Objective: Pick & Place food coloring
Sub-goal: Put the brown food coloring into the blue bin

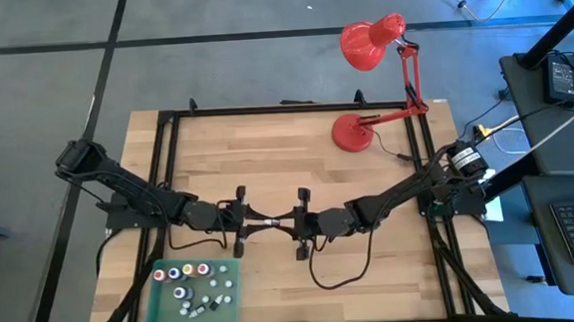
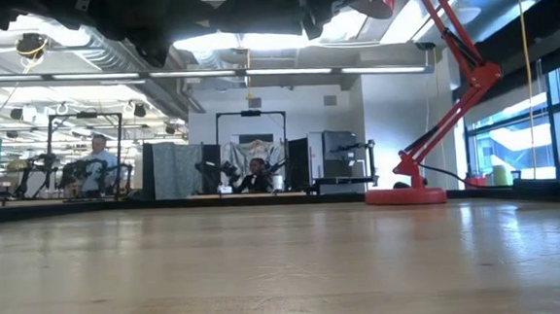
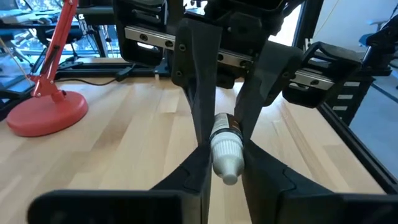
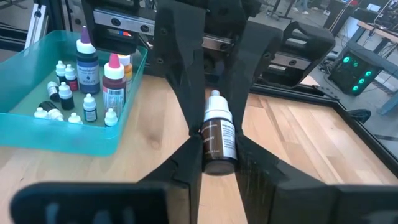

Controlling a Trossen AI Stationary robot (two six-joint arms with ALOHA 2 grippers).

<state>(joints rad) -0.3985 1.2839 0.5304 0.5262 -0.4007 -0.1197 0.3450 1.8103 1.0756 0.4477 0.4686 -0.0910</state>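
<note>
Over the middle of the pale wooden bench [image 1: 298, 170] the two dark arms meet tip to tip. Between them is one small brown food-coloring bottle with a white label and white dropper tip [image 4: 217, 138], carried clear of the wood. The right gripper [image 4: 214, 134] has its jaws clamped on the bottle's brown body, near its base. The left gripper [image 3: 221, 146] has its jaws closed in from the opposite side on the same bottle, pressing at the white cap end just below the brown neck; in the left wrist view the white tip points toward that camera. So the bottle lies lengthwise between the two sets of jaws, gripped at both ends, with each arm's fingers [image 3: 193, 87] pointing toward the other's.

The rest of the set stands in a flat translucent green tray [image 1: 161, 310] at the bench's near left corner, well apart from both grippers. In the right wrist view a tall dark blue bottle [image 4: 87, 62] and a red one with a pink tip [image 4: 114, 86] stand upright in it, with several tiny white-capped bottles around them. A red desk lamp [image 1: 367, 86] stands at the far right of the bench, its shade hanging out beyond the far edge. In the low view people sit at workstations in the room behind.
</note>
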